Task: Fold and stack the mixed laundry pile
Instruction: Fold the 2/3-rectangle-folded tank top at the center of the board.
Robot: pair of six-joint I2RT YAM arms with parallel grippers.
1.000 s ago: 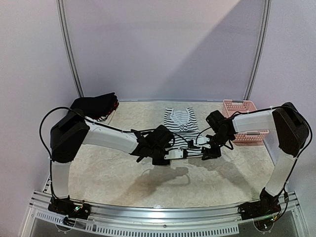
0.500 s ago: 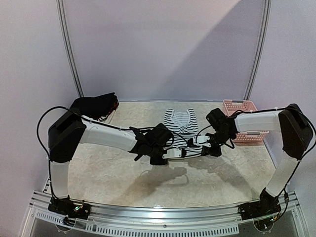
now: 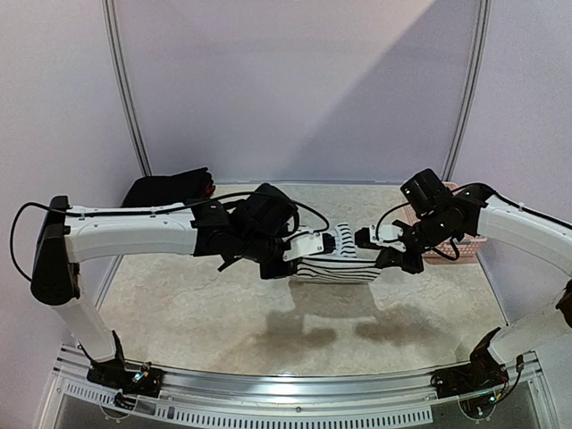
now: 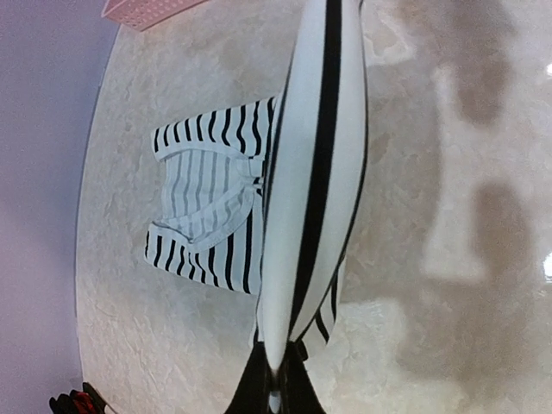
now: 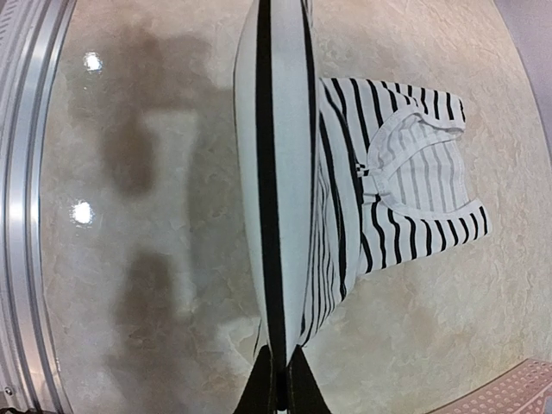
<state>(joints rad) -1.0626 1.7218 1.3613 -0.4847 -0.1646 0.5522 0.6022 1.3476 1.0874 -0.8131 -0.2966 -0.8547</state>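
We begin with the broad table of pale marbled stone pattern (image 3: 179,304), which carries everything and gives a flat place for folding. Over its middle the two white and black arms reach toward each other, so that each one can take one end of the same garment. At the far left corner lies the large plain black T-shirt (image 3: 165,189) folded on top of a stack, well apart from the work, and we judge it is already done. The pink perforated plastic basket (image 5: 517,392) stands at the far right edge, mostly hidden behind the right arm in the top view. In the centre is the black-and-white striped tank top (image 3: 335,268): its upper part with the straps lies flat on the table, while one edge, probably the lower hem, is raised and pulled straight between the arms. The left gripper (image 3: 323,243) is clenched on one corner of this edge and the right gripper (image 3: 365,237) is clenched on the other corner; in both wrist views the striped cloth runs tight away from the pinched fingertips. We think both corners are held so that the edge stays level and can be carried over the straps to fold the top in half; a slack or uneven pull would give a crooked fold. Beside the black T-shirt we see only a little red spot (image 3: 211,186), perhaps the red-and-black plaid piece, but it is too small to tell.
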